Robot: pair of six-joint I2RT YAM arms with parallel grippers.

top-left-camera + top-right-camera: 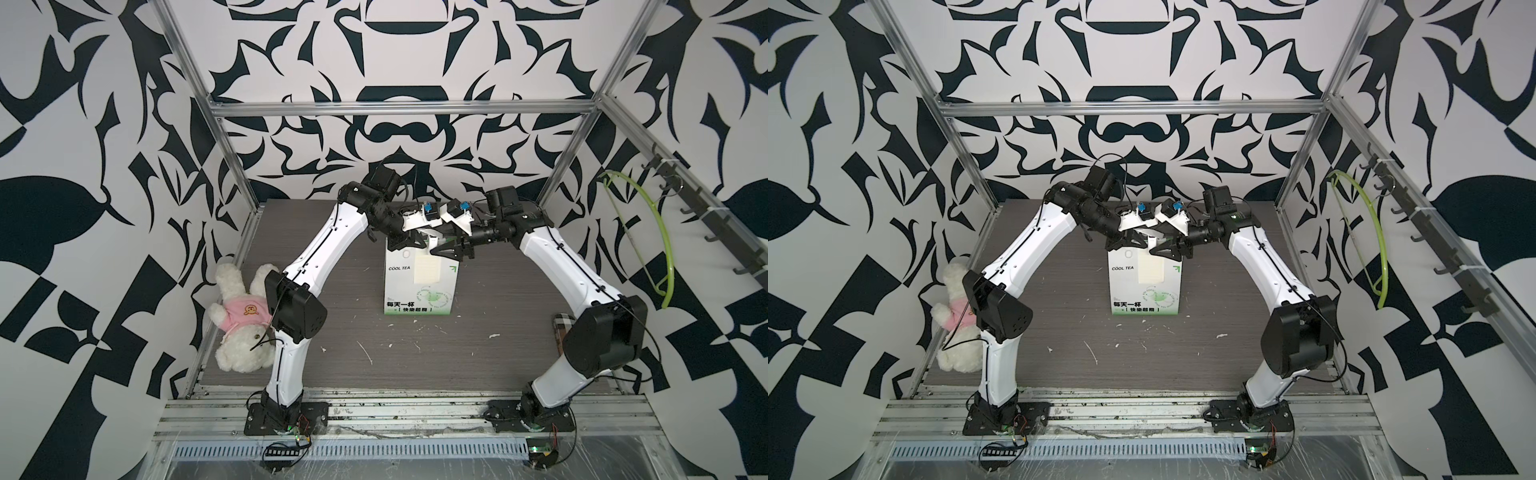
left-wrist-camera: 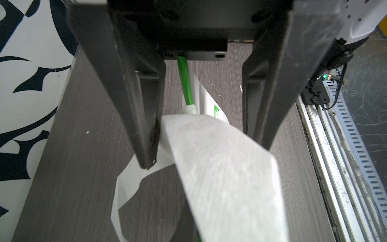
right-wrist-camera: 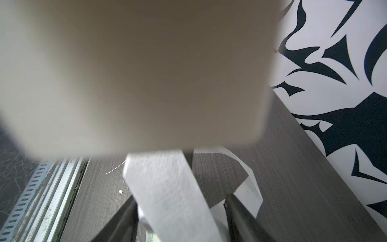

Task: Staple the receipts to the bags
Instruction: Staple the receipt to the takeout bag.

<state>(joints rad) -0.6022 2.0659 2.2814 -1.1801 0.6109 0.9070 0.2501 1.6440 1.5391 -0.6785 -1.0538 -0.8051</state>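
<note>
left gripper (image 1: 411,245): jaws apart at the top rim of the paper bag (image 1: 401,291). It pinches nothing; the handle (image 2: 219,167) passes between the jaws.

The bag stands upright in the middle of the table (image 1: 498,328), printed face toward the camera in both top views. The receipt (image 1: 428,270) lies flat on the upper front face, just right of the COOL TEA print (image 1: 399,268). Its top end sits at the rim, between the two grippers.

right gripper (image 2: 206,156): jaws apart, straddling the white loop handle, grasping nothing.

No staple visible, and no stapler I can identify. A pale blurred block (image 3: 136,73) fills the right wrist view; can't tell what it is.

My read: the receipt is positioned, stapling is unconfirmed and likely pending.
</note>
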